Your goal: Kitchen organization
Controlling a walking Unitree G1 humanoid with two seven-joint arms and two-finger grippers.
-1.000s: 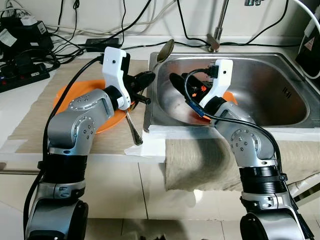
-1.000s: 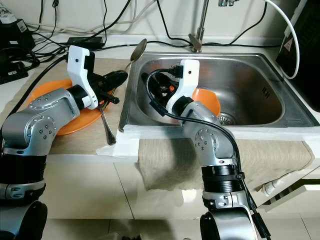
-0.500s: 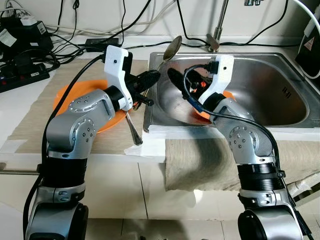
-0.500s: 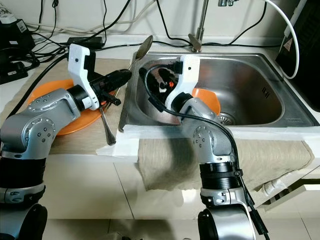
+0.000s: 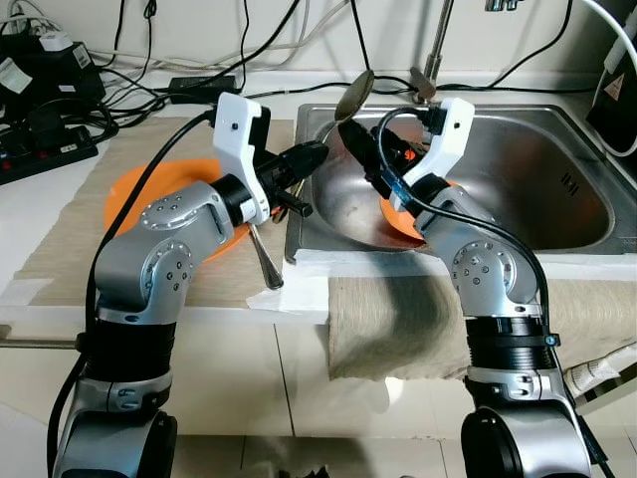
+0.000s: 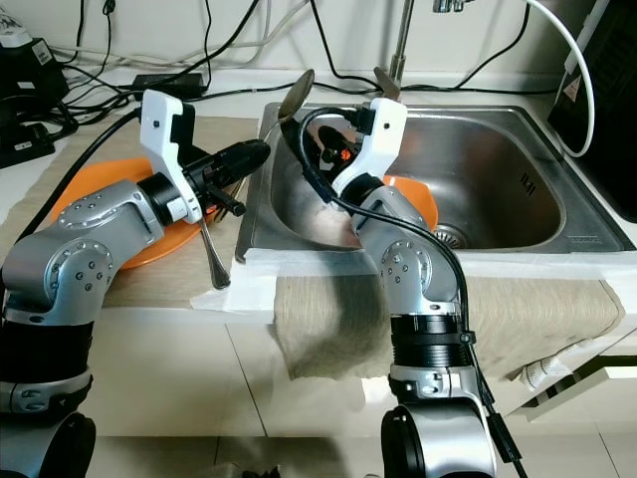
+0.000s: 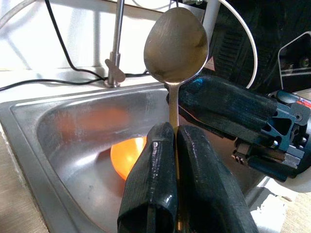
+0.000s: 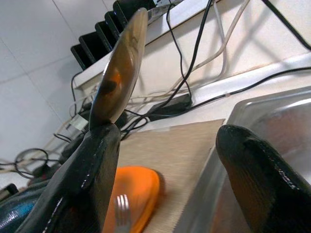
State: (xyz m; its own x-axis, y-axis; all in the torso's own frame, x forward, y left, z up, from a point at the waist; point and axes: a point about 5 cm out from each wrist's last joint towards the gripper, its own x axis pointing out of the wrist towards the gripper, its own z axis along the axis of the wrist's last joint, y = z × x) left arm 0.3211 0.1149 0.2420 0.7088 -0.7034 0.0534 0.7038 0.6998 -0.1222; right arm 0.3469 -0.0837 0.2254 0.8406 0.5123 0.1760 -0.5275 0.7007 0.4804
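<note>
Steel spoon (image 5: 353,95) sits at upper centre of the head view, over the left rim of the sink (image 5: 577,214), its bowl raised and its handle running down into the left gripper (image 5: 311,157), whose jaws are closed on the handle; the left wrist view shows the two black fingers (image 7: 150,189) pressed together with the thin handle between them and the bowl standing above. The right gripper (image 5: 360,149) reaches in from the sink side with its jaws spread wide, one finger (image 8: 77,184) just beside the spoon bowl in the right wrist view and the other finger well apart from it. Whether that finger touches the spoon cannot be told. An orange bowl (image 6: 413,199) lies in the sink basin at centre, partly behind the right arm. Left of the sink, an orange plate (image 5: 129,194) rests on a beige mat (image 5: 60,239) on the counter, and a fork (image 5: 264,264) lies with its tines on it near the sink's front left corner. Black cables (image 5: 149,70) trail along the upper left of the frame.
</note>
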